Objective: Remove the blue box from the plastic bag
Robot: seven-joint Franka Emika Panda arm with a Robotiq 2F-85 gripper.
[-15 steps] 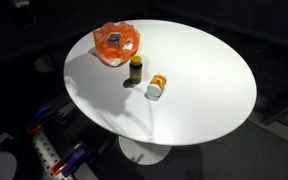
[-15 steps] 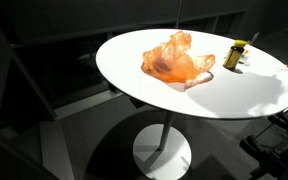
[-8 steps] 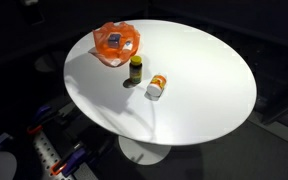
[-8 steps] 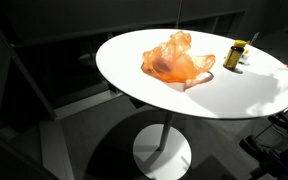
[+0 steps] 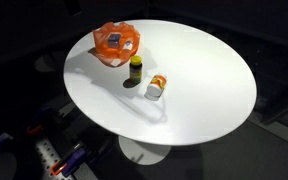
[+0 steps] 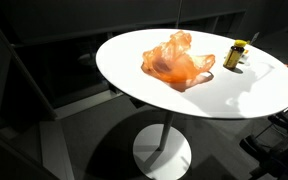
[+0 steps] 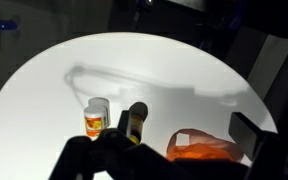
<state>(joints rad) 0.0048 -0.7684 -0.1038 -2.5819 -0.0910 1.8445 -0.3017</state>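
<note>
An orange plastic bag (image 5: 117, 44) lies near the rim of the round white table (image 5: 204, 90). The blue box (image 5: 114, 40) shows inside it. The bag also shows in an exterior view (image 6: 177, 60), where the box is not clearly visible. In the wrist view the bag (image 7: 199, 148) lies at the bottom edge with a pale square patch showing through it. My gripper (image 7: 182, 122) is open and empty, high above the table, with the bag between its fingers in the picture. The gripper is out of view in both exterior views.
A dark bottle with a yellow cap (image 5: 135, 68) stands next to the bag; it also shows in the wrist view (image 7: 136, 118) and in an exterior view (image 6: 234, 54). A white pill bottle (image 5: 157, 87) with an orange label lies on its side beside it. The surroundings are dark.
The arm's shadow on the table has shifted slightly. The bag and the bottles have not moved.
</note>
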